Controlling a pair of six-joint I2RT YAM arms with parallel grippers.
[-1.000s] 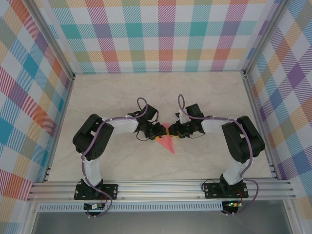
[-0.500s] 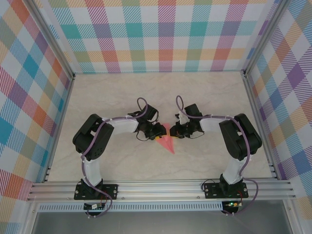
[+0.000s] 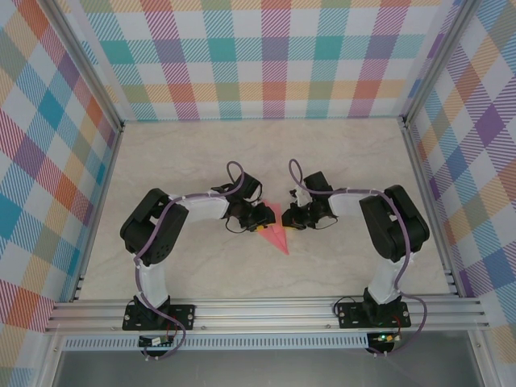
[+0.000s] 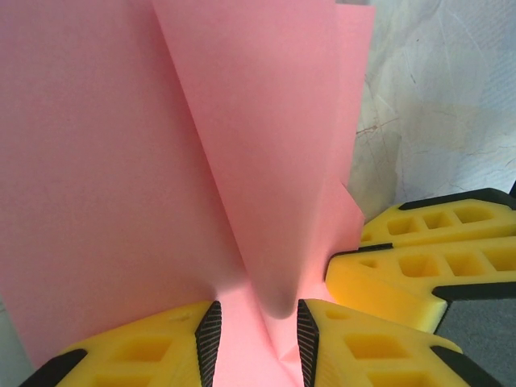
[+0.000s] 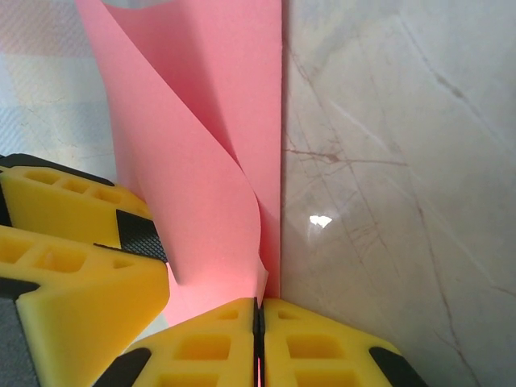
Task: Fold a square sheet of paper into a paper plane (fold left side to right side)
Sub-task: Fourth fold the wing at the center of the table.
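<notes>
Smooth pink paper plane (image 3: 278, 234), curled flaps, on veined marble-look table (image 3: 339, 161)

Pastel plaid covered the far wall (image 3: 266, 56), and the left wall (image 3: 40, 161) and right wall (image 3: 484, 161) matched; aluminium posts (image 3: 85, 68) framed the corners; the table (image 3: 339, 161) was pale marbled beige, evenly lit; a silver rail (image 3: 266, 310) ran along its near edge.

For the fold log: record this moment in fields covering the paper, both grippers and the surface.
paper: pink paper, partly folded, its tip pointing toward the arm bases
left gripper: jaws part open around a raised fold of the paper
right gripper: jaws shut on the paper's edge
spacing: the two grippers are close together, facing each other
surface: marbled table
</notes>
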